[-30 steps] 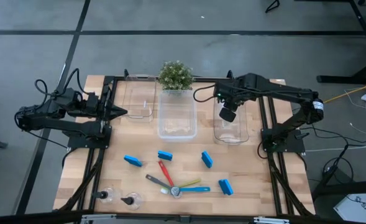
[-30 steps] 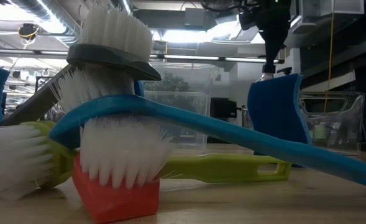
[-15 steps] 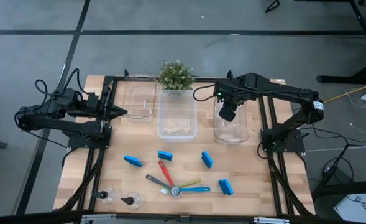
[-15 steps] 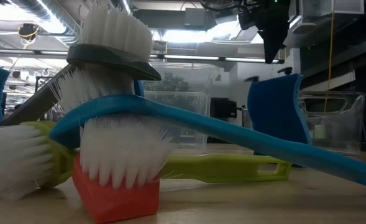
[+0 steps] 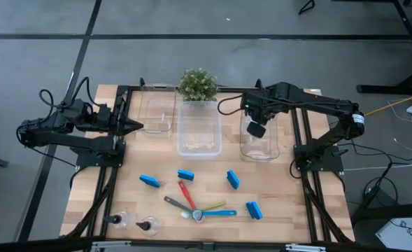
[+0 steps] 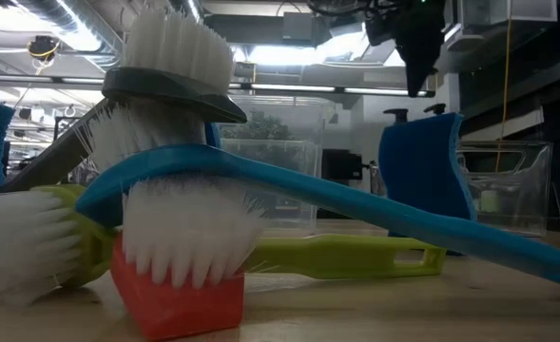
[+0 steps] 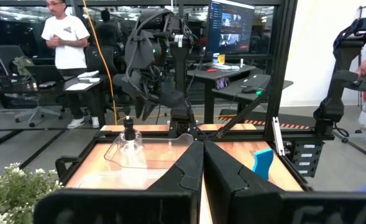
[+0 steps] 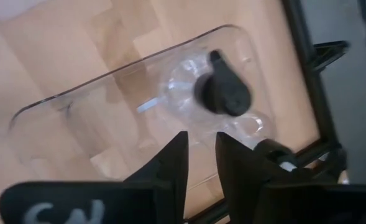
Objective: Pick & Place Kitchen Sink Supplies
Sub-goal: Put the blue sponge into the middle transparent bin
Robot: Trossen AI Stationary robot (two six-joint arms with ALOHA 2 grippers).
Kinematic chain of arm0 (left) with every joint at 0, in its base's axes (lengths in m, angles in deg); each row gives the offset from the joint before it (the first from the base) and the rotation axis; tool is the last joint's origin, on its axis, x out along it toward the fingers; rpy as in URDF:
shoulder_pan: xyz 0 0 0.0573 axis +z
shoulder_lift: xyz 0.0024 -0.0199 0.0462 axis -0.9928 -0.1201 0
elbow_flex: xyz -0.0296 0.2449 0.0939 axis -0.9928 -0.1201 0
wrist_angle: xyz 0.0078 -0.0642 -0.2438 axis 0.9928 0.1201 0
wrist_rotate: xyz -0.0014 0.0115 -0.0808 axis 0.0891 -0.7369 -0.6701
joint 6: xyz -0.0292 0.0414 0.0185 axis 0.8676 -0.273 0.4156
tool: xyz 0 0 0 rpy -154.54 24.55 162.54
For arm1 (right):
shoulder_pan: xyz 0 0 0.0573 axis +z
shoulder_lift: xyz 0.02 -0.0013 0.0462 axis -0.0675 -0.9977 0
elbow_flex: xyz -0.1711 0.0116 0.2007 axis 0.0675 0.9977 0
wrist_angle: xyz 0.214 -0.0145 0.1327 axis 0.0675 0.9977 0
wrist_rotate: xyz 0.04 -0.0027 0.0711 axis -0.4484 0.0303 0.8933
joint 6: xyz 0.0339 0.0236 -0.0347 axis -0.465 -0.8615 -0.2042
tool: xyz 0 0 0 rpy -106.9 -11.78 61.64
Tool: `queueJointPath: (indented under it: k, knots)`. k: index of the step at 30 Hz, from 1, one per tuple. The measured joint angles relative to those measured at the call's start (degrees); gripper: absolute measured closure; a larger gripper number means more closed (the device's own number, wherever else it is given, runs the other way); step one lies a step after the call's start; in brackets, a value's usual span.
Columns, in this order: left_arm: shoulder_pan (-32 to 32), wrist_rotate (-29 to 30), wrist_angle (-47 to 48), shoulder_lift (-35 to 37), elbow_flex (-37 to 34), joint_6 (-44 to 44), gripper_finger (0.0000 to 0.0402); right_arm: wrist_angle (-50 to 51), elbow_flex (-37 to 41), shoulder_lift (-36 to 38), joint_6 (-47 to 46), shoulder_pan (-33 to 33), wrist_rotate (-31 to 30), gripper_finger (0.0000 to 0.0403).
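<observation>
Grey floor with dark seams surrounds the pale wooden worktop (image 5: 289,210), and beyond it lies an office with desks, monitors and a standing person (image 7: 68,43). Three clear bins (image 5: 199,150) line the far edge beside a potted plant (image 5: 197,84). Four blue sponges (image 5: 233,179), crossed brushes (image 5: 192,205) and two pump bottles (image 5: 147,226) lie at the near part. The right fingers (image 8: 198,163), slightly apart and empty, hang over the right-hand bin, where two bottles (image 8: 223,93) stand. The left fingers (image 7: 202,163), pressed together, rest at the worktop's left side.
</observation>
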Motion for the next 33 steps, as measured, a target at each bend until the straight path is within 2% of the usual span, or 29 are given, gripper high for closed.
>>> queueJointPath:
  k: [5, 14, 21, 24, 33]
  knots:
    - [0.0, 0.0, 0.0, 0.0, 0.0, 0.0, 0.0395, 0.2, 0.0, 0.1, -0.2, 0.8, 4.4, 0.0322]
    - [0.0, 0.0, 0.0, 0.0, 0.0, 0.0, 0.0396, 0.3, 0.0, 5.0, -5.2, 8.2, 4.6, 0.0322]
    - [0.0, 0.0, 0.0, 0.0, 0.0, 0.0, 0.0395, 0.3, 0.0, 10.3, -14.7, 17.7, 4.5, 0.0322]
    - [0.0, 0.0, 0.0, 0.0, 0.0, 0.0, 0.0396, 0.8, 0.0, 11.8, -18.5, 22.3, 1.7, 0.0322]
    - [0.0, 0.0, 0.0, 0.0, 0.0, 0.0, 0.0395, 5.5, 0.0, 12.8, -35.3, 35.5, -1.4, 0.0322]
